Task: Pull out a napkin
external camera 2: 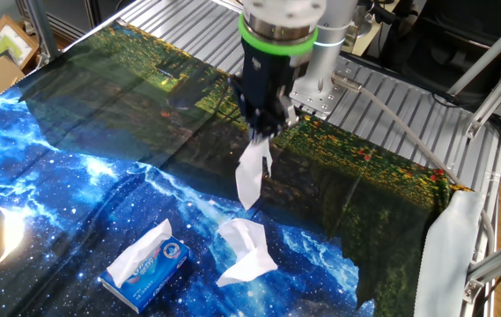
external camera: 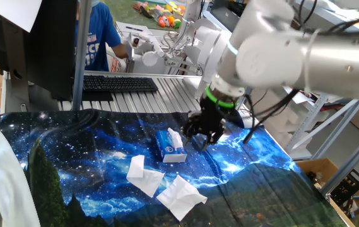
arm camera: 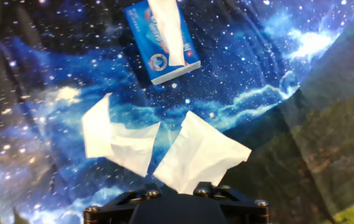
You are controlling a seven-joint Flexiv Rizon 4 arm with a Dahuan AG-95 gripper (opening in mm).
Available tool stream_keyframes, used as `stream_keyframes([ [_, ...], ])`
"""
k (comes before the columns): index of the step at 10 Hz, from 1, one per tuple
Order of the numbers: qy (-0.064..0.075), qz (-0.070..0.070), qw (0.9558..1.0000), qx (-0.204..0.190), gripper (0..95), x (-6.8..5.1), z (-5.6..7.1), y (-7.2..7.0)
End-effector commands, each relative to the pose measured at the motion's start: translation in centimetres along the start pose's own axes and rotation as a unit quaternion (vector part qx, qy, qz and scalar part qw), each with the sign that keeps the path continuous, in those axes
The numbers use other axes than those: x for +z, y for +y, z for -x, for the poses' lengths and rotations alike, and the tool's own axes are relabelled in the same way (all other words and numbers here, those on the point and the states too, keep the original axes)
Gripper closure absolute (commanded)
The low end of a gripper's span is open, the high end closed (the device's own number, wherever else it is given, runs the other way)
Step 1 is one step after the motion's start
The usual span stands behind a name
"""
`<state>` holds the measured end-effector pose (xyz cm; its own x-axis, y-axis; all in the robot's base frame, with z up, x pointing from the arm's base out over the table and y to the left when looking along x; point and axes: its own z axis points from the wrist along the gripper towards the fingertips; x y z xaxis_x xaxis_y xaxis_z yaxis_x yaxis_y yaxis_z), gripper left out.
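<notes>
One creased napkin [external camera 2: 251,176] lying below the gripper [external camera 2: 263,130] fingertips, not clamped, smoother tissue [external camera 2: 246,251] lying near blue tissue box [external camera 2: 149,264], box lettering staying unreadable

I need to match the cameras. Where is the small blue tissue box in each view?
One fixed view: the blue tissue box is at centre, lying on the starry cloth, left of the arm.
The other fixed view: the box is at lower left, near the bottom edge.
Hand view: the box is at top centre, partly cut off by the edge.
Shared landmark: the white tissue sticking out of the box's top.
</notes>
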<state>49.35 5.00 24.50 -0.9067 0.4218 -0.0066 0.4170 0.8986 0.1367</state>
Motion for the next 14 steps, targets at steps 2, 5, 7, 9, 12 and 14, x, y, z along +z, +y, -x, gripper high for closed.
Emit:
stream_keyframes([
  [2,0.004,0.01,0.9997,-0.023,38.0,1.12,0.53,-0.36],
  [5,0.005,0.01,0.9996,-0.026,38.0,1.12,0.53,-0.36],
  [7,0.008,0.016,0.9995,-0.024,38.0,1.1,0.52,-0.36],
  [9,0.011,0.023,0.9993,-0.029,57.0,1.06,0.48,-0.34],
  [12,0.013,0.027,0.9989,-0.035,57.0,0.97,0.38,-0.29],
  [14,0.016,0.028,0.9989,-0.034,76.0,0.95,0.36,-0.28],
])
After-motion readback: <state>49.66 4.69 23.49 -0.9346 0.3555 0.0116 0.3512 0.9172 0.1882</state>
